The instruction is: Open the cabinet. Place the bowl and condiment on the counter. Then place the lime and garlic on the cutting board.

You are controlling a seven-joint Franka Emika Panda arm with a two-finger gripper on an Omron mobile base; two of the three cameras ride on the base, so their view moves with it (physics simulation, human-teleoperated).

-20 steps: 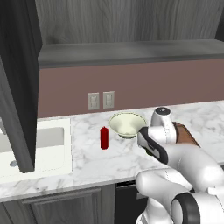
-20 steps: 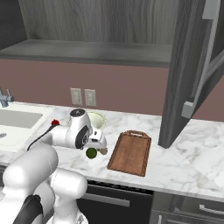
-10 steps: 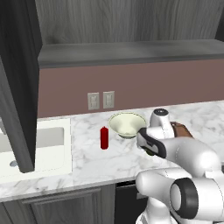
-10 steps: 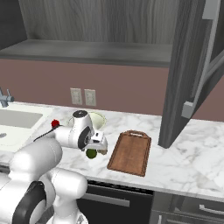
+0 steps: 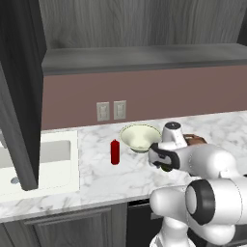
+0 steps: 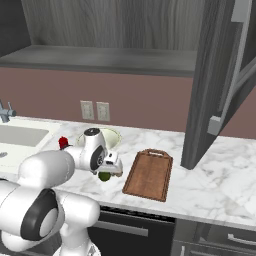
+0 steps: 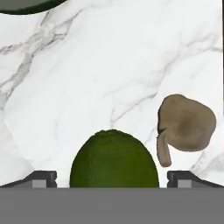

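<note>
The lime lies on the counter between the two fingertips of my open gripper, with a gap on each side. The garlic rests on the marble just beside it. From the base, my gripper hangs low over the lime, left of the cutting board. The bowl and the red condiment stand on the counter to the left of my gripper. The cabinet stands open, its door swung out.
A sink is set into the counter at far left, under the other open cabinet door. Two wall outlets sit on the backsplash. Bare marble stretches right of the cutting board.
The hand has sunk slightly over the lime and the arm's elbow has swung. The jaws stay open; bowl, condiment and board have not moved.
</note>
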